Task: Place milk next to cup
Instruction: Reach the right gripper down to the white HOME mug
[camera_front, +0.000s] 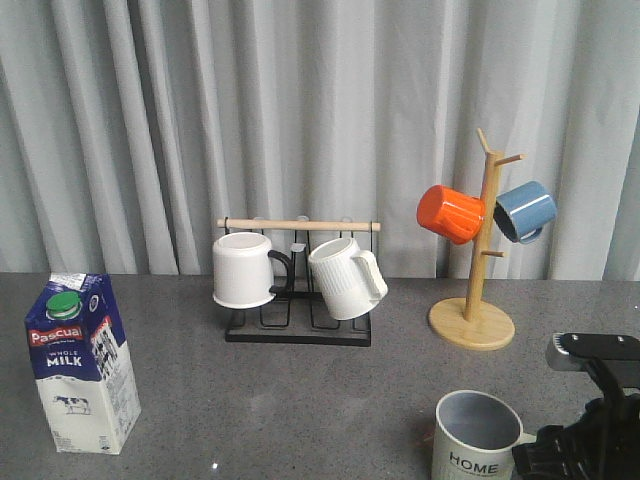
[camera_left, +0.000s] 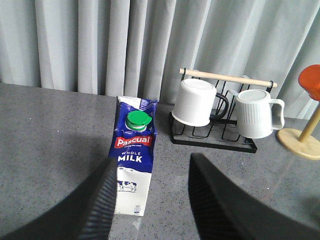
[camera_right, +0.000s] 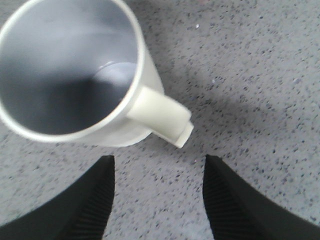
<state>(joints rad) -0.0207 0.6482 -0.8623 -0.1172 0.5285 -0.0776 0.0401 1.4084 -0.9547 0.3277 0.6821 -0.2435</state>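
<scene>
Milk (camera_left: 133, 157) stands upright on the worktop (camera_left: 50, 130), dead ahead of the left tool (camera_left: 150, 200), whose jaws are spread, nothing between them. Right tool (camera_right: 157, 195) also spread and empty, hovering just off the cup (camera_right: 70, 65) handle. Milk and cup well apart. Carton likely heavy if full, walls give under squeeze, coating slick: grab low on the white body across flat faces, not the gable.
</scene>
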